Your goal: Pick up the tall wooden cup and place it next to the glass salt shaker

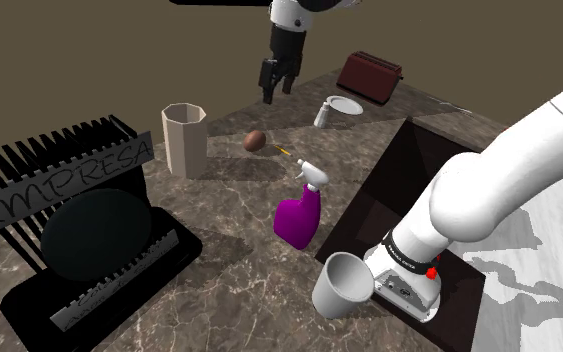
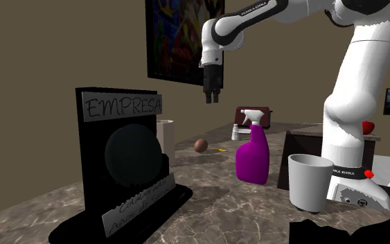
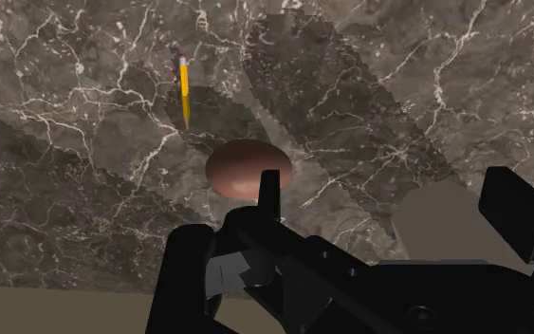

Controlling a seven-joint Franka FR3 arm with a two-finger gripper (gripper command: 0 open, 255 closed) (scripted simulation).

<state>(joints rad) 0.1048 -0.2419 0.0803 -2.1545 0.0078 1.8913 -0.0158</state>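
A: Gripper (image 1: 277,94) is hanging high over the counter (image 1: 231,205), fingers spread apart, carrying nothing.
B: What is sitting under it?
A: Wrist view is showing a brown ball (image 3: 248,169) just below the fingers, with a pencil (image 3: 185,87) lying a little beyond it. Both are resting on the marble.
B: Tall cup?
A: Tall cup (image 1: 184,139) is standing upright on the counter, pale tan with faceted sides. It is sitting at the shoulder view's left of the ball, near the back of the black rack (image 1: 79,235). Nothing is touching it.
B: Shaker?
A: Shaker (image 1: 323,116) is standing further back, near the dark red toaster (image 1: 371,75) and well apart from the tall cup. Ball and pencil are lying between them.
B: Anything else nearby?
A: Purple spray bottle (image 1: 302,208) is standing upright by the edge of a dark recess (image 1: 409,170). Grey cup (image 1: 345,285) is sitting close to the arm base (image 1: 409,280). In the second exterior view the rack is hiding part of the tall cup.
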